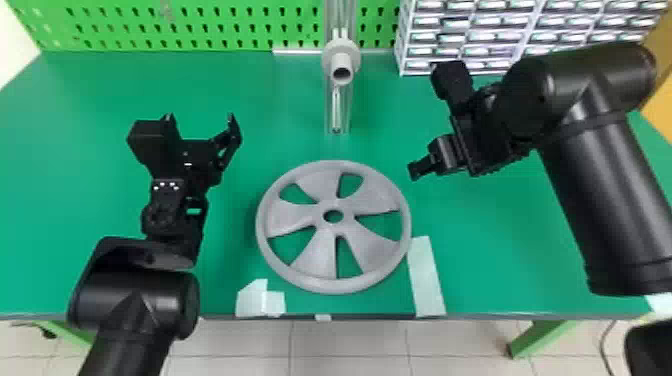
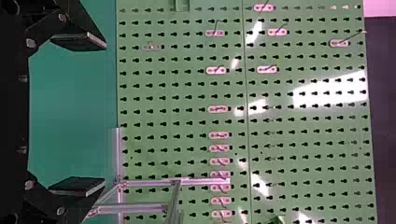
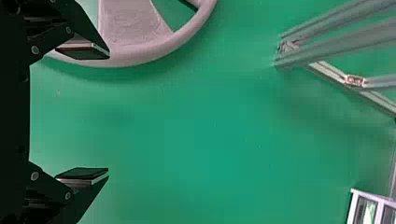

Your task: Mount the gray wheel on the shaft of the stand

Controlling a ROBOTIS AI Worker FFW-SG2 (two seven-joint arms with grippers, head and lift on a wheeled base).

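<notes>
1. Table: green top; carries the wheel and the stand.
2. Pegboard: green, perforated, upright along the table's far edge.
3. Drawer cabinet: rows of small drawers, at the far right part of the table, right of the stand.
4. Stand: upright metal profiles near the table's far edge, in front of the pegboard.
5. Gray wheel: lies flat on the table, nearer the front edge than the stand. Five spokes, five openings and a round center hole noted. It is off the shaft, well apart from it.
6. Left gripper: above the table, to the left of the wheel. Fingers spread; nothing between them in the left wrist view.
7. Right gripper: above the table, right of the stand and beyond the wheel's right side. Fingers spread, grasping nothing; the wheel is not held by either gripper.
8. Tape strips: pale, stuck near the table's front edge; the right one runs up to the wheel's rim.
9. Shaft: light gray, hollow-ended, set on the stand above the table, its open end towards the front.
</notes>
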